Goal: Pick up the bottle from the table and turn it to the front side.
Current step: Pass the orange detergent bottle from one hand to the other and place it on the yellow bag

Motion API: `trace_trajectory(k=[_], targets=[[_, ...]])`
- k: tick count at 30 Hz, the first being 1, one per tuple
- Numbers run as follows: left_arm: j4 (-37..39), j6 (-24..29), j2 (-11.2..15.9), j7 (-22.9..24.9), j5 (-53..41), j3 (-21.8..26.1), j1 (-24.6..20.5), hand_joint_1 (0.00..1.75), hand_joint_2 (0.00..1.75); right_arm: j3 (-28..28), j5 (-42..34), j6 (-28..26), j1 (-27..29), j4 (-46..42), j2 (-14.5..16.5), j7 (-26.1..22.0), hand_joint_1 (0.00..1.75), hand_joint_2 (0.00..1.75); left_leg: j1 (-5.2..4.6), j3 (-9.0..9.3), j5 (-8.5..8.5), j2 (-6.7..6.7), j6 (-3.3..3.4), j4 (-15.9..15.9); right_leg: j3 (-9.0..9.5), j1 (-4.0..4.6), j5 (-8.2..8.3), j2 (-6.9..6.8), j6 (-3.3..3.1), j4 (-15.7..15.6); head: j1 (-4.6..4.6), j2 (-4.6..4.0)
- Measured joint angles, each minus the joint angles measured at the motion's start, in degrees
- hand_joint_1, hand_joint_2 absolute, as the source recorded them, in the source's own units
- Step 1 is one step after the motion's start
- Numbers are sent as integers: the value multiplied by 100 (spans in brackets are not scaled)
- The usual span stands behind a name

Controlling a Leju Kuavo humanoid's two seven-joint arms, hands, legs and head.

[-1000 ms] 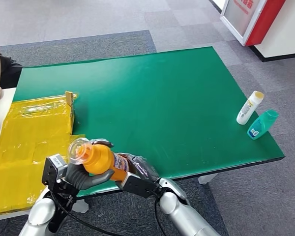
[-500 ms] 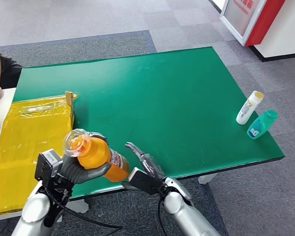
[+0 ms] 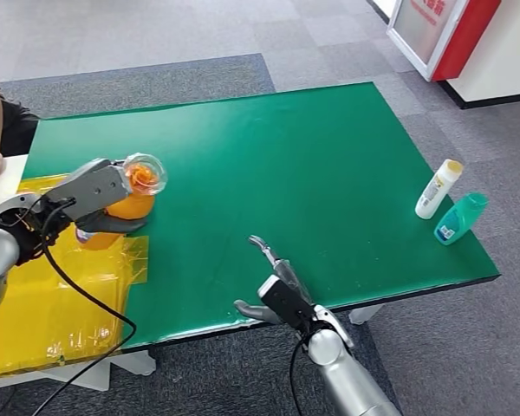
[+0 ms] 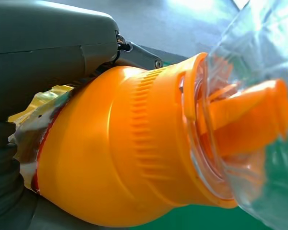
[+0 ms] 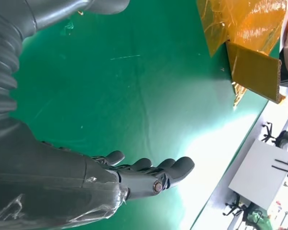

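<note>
Over the yellow sheet (image 3: 55, 260), the left hand (image 3: 90, 195) grips the orange bottle (image 3: 132, 195) for turning, while the empty right hand (image 3: 277, 290) hovers spread above the tabletop (image 3: 296, 173).

The bottle (image 3: 130, 201) is orange with a clear cap. The table (image 3: 296, 165) is green, the sheet (image 3: 48, 286) at its left yellow.

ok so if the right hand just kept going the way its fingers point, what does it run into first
Probably nothing soon. The open right hand hovers at the near edge of the green table, fingers aimed up and across bare green surface. The white bottle with the yellow cap and the teal bottle lie well off to its right. Height above the table is unclear.
</note>
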Motion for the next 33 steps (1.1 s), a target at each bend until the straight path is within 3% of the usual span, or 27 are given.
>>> trace_trajectory(k=[4, 9, 14, 18, 21, 25, 33], targets=[[368, -509, 329, 141, -11, -660, -415, 175, 175, -10, -44, 29, -21, 2, 0, -30, 0, 175, 0, -1, -1, 1, 0, 0, -1, 0, 0, 3, 0, 0, -1, 0], [673, -614, 746, 130, -65, -1364, -477, 175, 175, -10, -67, 61, -61, 13, 0, -47, 0, 175, 1, -5, -2, 7, -2, -1, -7, 0, -2, 8, -2, 1, -1, 0], [808, -333, 1091, 229, -546, -1706, -217, 175, 175, -10, -72, 76, -63, 17, 0, -49, 0, 175, 2, -6, -2, 8, -3, -2, -9, 1, -5, 8, -6, 2, -1, 0], [919, -89, 1183, 258, -1110, -1719, 175, 175, 175, -10, -68, 88, -62, 17, 4, -43, 0, 175, 1, -8, -3, 7, -2, -2, -9, 1, -8, 6, -3, 1, -2, 0], [1052, 124, 1109, 332, -1533, -1620, 402, 175, 175, -10, -56, 102, -62, 17, 16, -26, 0, 175, 0, -9, -4, 7, -1, -2, -9, 0, -8, 6, -2, 0, -2, 0], [1316, 389, 798, 363, -2067, -1367, 621, 175, 175, -9, -37, 124, -62, 17, 56, 5, 0, 175, 0, -11, -4, 5, 0, -1, -9, -1, -7, 4, -1, -1, -1, 0], [1871, 875, -158, 293, -3121, -681, 785, 175, 175, 1, 25, 150, -61, 19, 103, 53, 0, 175, -1, -13, -4, 2, 1, -1, -8, -4, -5, 2, 2, -1, -2, 0]])
